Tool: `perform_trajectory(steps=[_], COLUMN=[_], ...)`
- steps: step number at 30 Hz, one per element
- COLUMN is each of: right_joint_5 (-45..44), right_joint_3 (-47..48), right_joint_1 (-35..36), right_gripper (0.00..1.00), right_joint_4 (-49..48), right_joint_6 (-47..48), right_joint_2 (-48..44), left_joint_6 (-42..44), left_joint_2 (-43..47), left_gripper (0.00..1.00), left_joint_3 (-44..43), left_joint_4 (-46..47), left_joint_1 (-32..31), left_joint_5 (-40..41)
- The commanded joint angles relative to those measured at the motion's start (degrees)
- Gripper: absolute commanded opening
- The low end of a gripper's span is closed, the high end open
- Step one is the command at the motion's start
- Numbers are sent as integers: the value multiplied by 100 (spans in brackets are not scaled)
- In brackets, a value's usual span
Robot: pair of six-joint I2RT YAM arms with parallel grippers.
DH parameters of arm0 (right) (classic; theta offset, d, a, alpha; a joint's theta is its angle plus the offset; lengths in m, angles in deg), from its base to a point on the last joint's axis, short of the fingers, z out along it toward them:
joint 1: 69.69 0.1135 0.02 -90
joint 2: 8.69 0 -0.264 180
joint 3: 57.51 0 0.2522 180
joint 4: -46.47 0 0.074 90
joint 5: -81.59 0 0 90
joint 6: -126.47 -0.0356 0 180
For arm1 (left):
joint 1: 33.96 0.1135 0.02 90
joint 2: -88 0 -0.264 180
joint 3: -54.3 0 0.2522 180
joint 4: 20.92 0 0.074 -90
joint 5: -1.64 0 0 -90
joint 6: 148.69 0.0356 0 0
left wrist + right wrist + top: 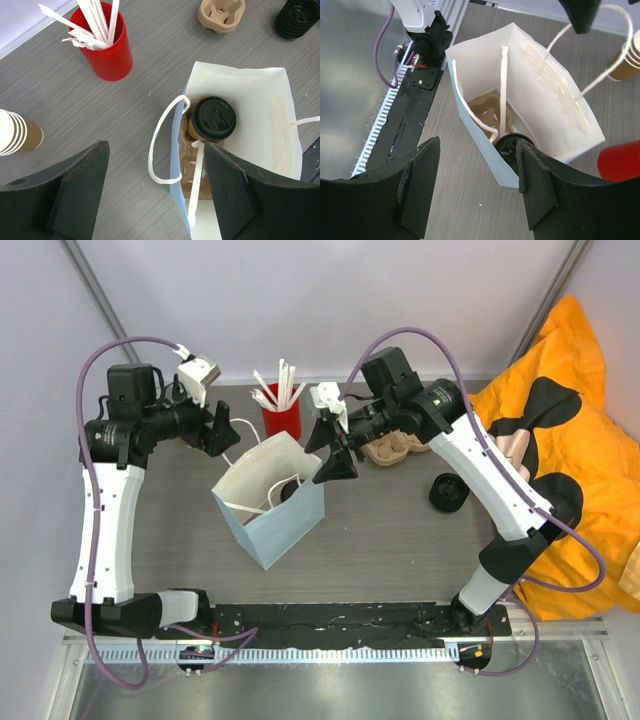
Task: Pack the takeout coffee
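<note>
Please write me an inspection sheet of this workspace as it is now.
Surface: grey wood-grain table, no spills seen.
Job's things: tan kraft coffee cup with black lid stands in a cardboard carrier inside the light blue paper bag.
Clutter: red cup of white sticks; spare moulded cardboard carrier; stack of black lids; stack of kraft cups.
Grippers: left gripper and right gripper open, empty.
Cables: purple cables loop along both arms.
Surroundings: orange cloth with black patches, right side.

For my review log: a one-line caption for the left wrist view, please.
Open left gripper looking down into the paper bag, where a black-lidded coffee cup sits in a cardboard carrier.
</note>
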Motion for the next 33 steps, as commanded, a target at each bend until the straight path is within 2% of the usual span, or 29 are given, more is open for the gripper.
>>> perform_trajectory(steps=[1,10,17,20,23,33], right_joint_5=[-35,-132,-281,-343,-439,-931], right_joint_3=[23,5,-3,-3,-3,-47], right_joint_1=[344,564,653,653,653,653], right_gripper=[65,58,24,17,15,9], right_joint_4=[-330,-295,-400,-401,-401,-515], right_joint_6=[-150,-115,-185,-211,-246,-536], right_joint_2=[88,290,361,344,291,1], left_joint_6=[98,203,274,318,379,599], left_joint_2=[-7,-51,-95,-147,-253,-894], left_gripper=[79,59,42,31,23,12], left_joint_3=[-229,-246,-290,-325,-413,-1002], left_joint_4=[121,33,-19,-63,-107,-64], left_joint_1=[-58,-137,-225,-295,-435,-954], left_joint_5=[47,117,152,170,249,653])
